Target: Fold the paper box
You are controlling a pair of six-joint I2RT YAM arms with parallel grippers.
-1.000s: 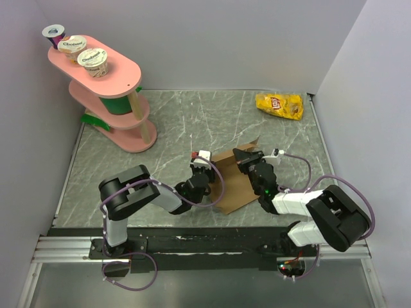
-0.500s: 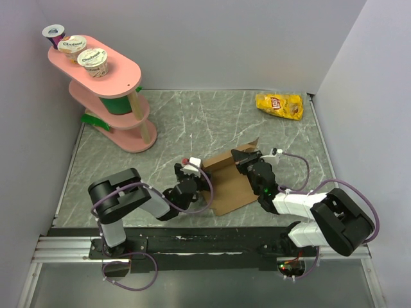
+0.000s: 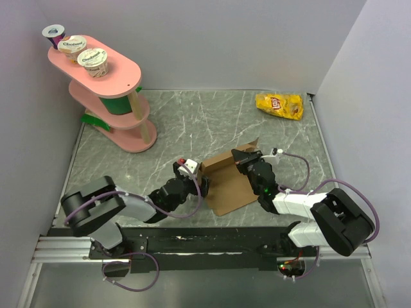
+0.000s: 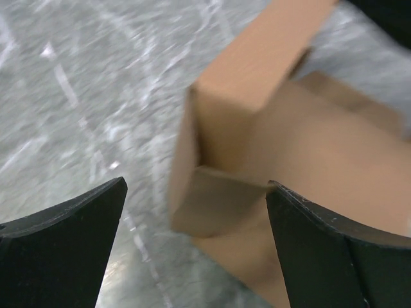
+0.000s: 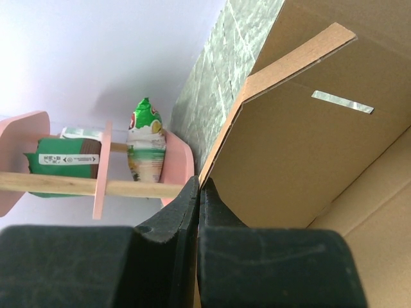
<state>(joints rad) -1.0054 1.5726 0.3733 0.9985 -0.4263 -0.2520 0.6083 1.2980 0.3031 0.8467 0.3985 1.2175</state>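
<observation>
While the left gripper (image 4: 196, 186) stood spread wide and held nothing, it was aimed at the left end of the paper box (image 3: 228, 187), close beside it; whether either finger touched the cardboard could not be told from the blurred wrist view. That box sat on the grey marbled table (image 3: 192, 122), near the front edge and between the two arms. It was only partly formed: its brown base panel lay flat, a long wall stood up along the far side, and a short flap was turned in at the left corner. The right gripper (image 5: 198, 186) was closed tight, finger against finger, its tips set at the slanted edge of the raised wall near the box's far right end. Whether any cardboard was pinched between them could not be made out. A yellow chip bag (image 3: 279, 106) lay well apart at the far right corner. A pink shelf (image 3: 122, 70) stood at the far left, with yogurt cups (image 3: 93, 58) on its top tier.
</observation>
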